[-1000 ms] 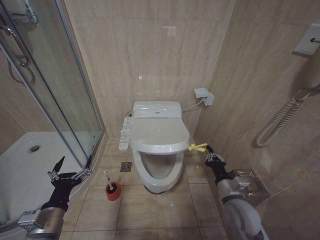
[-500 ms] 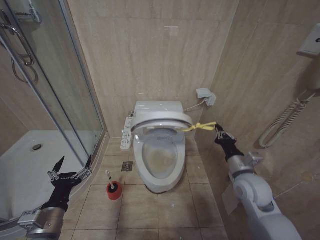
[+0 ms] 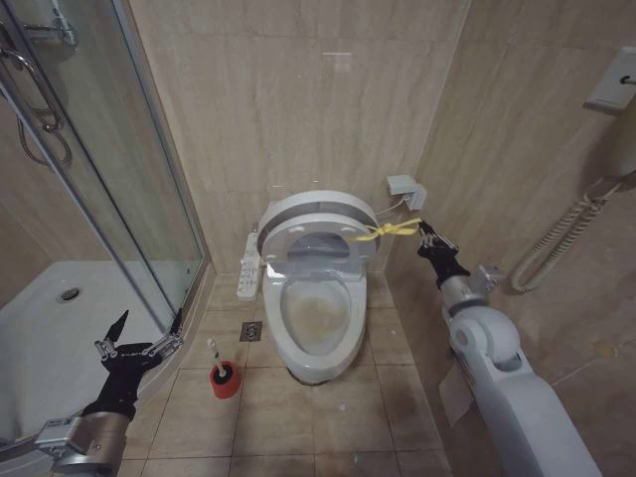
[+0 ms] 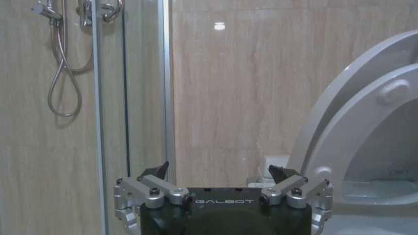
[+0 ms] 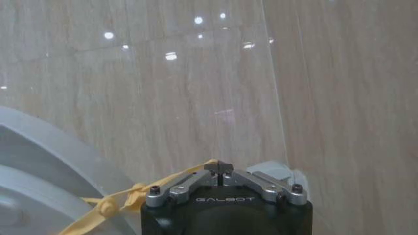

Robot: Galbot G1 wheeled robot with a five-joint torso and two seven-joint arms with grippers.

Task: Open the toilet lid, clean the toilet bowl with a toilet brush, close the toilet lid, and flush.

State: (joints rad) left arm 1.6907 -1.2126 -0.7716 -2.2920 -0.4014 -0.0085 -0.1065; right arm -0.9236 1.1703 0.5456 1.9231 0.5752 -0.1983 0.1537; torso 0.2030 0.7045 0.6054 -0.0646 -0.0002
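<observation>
my right end effector [image 3: 425, 233] is pinched shut on the yellow ribbon [image 3: 383, 231], just right of the toilet lid [image 3: 316, 217], which stands nearly upright. left end effector [image 3: 139, 338] hangs wide open, nearer the toilet brush [image 3: 221, 366].

One toilet bowl [image 3: 314, 323], one toilet lid [image 3: 316, 221] with one yellow ribbon [image 3: 386, 231]. One toilet brush [image 3: 214, 355] in one red holder [image 3: 225, 381]. Two grippers: left gripper [image 3: 142, 335] and right gripper [image 3: 424, 234].
</observation>
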